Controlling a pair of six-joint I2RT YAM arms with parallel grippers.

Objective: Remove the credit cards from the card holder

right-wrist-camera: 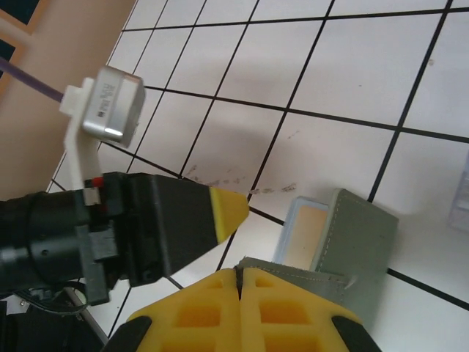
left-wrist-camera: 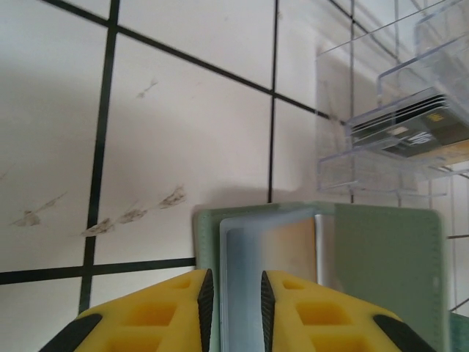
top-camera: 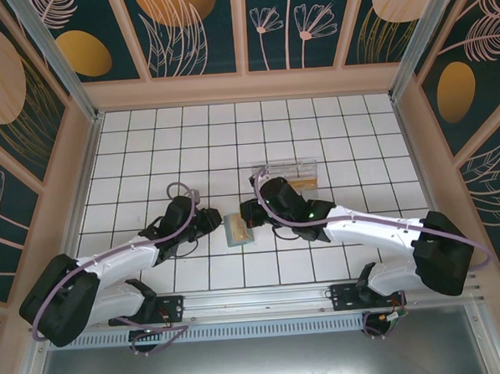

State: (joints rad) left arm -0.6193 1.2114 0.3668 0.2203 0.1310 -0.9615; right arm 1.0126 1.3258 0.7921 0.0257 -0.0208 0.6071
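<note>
Credit cards first — no card sticks out of the soft grey-green bifold card holder (top-camera: pixel 237 230), which lies midway along the white tiled table (top-camera: pixel 147 142), towards its near edge. My right gripper (right-wrist-camera: pixel 241 273) has its fingers together, pinching one panel. My left gripper (left-wrist-camera: pixel 234 284) hovers part open near the card holder, holding nothing. Dark cards (left-wrist-camera: pixel 410 125) rest in the clear plastic box (left-wrist-camera: pixel 352 165) — so I judge the job partly done.

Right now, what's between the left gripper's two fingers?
Nothing; the open green wallet lies beyond the yellow fingers of the left gripper in the left wrist view.
</note>
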